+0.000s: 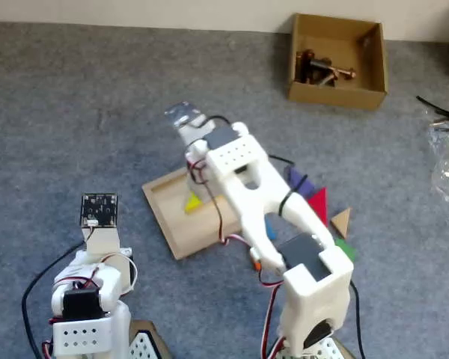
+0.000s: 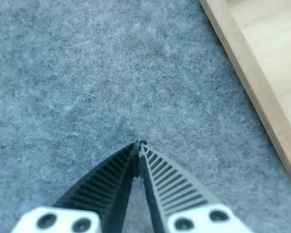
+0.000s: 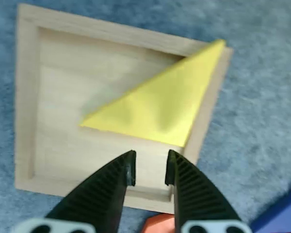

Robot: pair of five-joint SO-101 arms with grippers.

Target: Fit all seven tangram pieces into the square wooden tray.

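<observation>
Pale wood: square wooden tray (image 1: 165, 213), shallow with a raised rim, set cornerwise on grey felt (image 1: 75, 97).

Contents: one yellow triangular piece (image 3: 160, 107). Its long edge crosses the tray floor and one tip reaches over the rim; whether it lies flat or leans there is hard to tell.

Loose pieces on the felt just beside the tray, on the right arm's side:
- red triangle (image 1: 318, 203)
- purple piece (image 1: 298, 182)
- tan small triangle (image 1: 340, 221)
- green piece (image 1: 345, 249)
- blue piece (image 1: 270, 228), partly under the arm

Brown cardboard box (image 1: 335, 96), open-topped, at the table's far edge. It holds coppery-brown objects (image 1: 318, 67).

Right gripper (image 3: 150, 167): its arm stretches diagonally over the tray. The fingers are slightly parted just short of the yellow piece's edge, nothing between them.

Left gripper (image 2: 138, 145): its arm is folded close to its base and points down at bare felt. The fingers are pressed together, near the tray's outer edge (image 2: 252, 92).
</observation>
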